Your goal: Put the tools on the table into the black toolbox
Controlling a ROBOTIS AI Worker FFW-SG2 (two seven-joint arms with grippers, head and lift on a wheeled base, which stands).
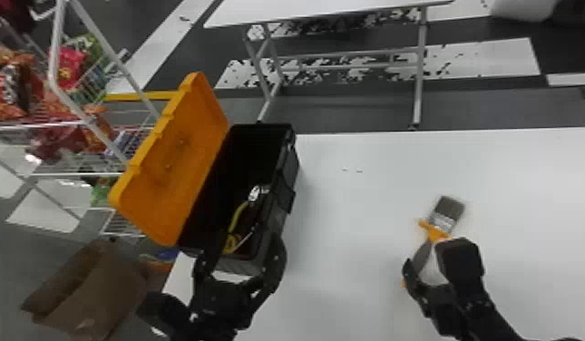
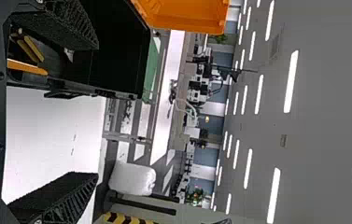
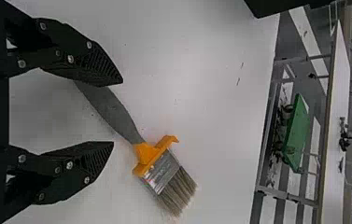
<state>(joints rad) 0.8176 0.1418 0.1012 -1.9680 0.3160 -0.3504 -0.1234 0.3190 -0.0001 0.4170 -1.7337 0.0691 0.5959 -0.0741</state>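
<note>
- Less than half open, the jaws of my right gripper [image 3: 117, 113] hold nothing; those of my left gripper [image 1: 249, 238] are parted too, one finger over the box's inside, the other outside its wall.
- The flat paintbrush with grey handle, orange collar and pale bristles [image 3: 151, 156] lies on the white tabletop [image 1: 359, 190]. Its handle runs aslant below my right gripper, under one finger; I take that as setting up a handle pick, leaving the bristles free.
- The black plastic toolbox [image 1: 284, 195] stands by the table's left side, its orange plastic lid [image 1: 168, 168] tipped out leftward, so the mouth is free from above. A yellow-handled tool [image 1: 236, 217] lies inside.
- My left gripper straddles the box at its near end, I judge to steady it; squeezing there might shift it.
- Before closing on the slanted handle, I'd turn the right wrist a little to line up; otherwise the brush could pivot.
- Bare white tabletop separates brush and box, giving me a good lane. I'd lift over the right-hand rim and come in beyond my left gripper, clear of its fingers and the raised lid.
</note>
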